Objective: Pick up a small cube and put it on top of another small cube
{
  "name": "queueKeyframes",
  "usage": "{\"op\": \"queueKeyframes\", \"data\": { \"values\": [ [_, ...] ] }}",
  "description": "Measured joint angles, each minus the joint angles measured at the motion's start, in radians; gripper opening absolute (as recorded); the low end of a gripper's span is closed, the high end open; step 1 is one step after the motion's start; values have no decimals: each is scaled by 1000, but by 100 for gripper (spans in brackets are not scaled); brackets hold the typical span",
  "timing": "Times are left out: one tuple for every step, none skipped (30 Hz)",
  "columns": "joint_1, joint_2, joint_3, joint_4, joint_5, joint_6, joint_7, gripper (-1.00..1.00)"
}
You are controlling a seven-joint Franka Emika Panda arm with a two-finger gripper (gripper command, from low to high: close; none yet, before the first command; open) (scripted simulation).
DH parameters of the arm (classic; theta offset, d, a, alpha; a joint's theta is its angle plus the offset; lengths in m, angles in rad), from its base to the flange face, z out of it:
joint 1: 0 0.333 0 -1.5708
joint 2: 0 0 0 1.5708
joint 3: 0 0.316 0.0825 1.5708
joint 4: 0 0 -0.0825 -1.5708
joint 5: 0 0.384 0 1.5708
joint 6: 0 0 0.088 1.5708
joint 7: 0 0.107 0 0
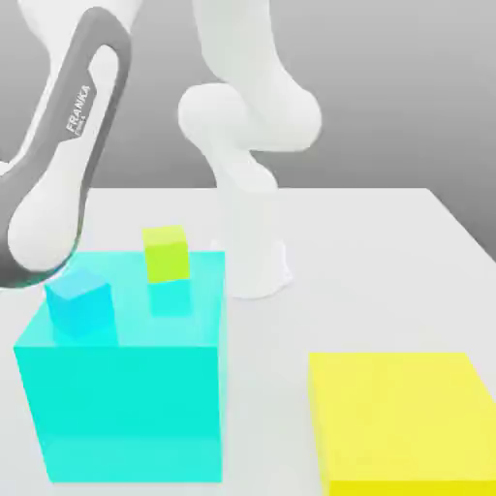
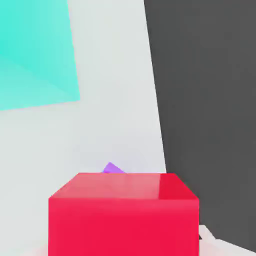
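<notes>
Slippage is the risk: the gripper's jaws clamp the red cube [image 2: 123,215] above the table edge [image 2: 159,125]; misalignment could topple it.

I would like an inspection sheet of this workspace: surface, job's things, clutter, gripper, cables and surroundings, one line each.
Surface: white table, bare patches between the blocks.
Job's things: red cube close in front of the hand camera; lime-green cube and light-blue cube rest apart on top of the big cyan block.
Clutter: big yellow block at the exterior view's right; a small purple corner shows behind the red cube.
Gripper: shut; the red cube sits right at it, so probably held.
Cables: nothing seen.
Surroundings: plain grey backdrop; dark floor past the table edge.
</notes>
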Motion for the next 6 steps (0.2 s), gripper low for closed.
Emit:
{"op": "queueKeyframes", "data": {
  "values": [
    [0,0,0,0,0,0,0,100],
    [0,0,0,0,0,0,0,100],
    [0,0,0,0,0,0,0,100],
    [0,0,0,0,0,0,0,100],
    [0,0,0,0,0,0,0,100],
    [-5,16,5,1,7,15,-5,100]
  ]
}}
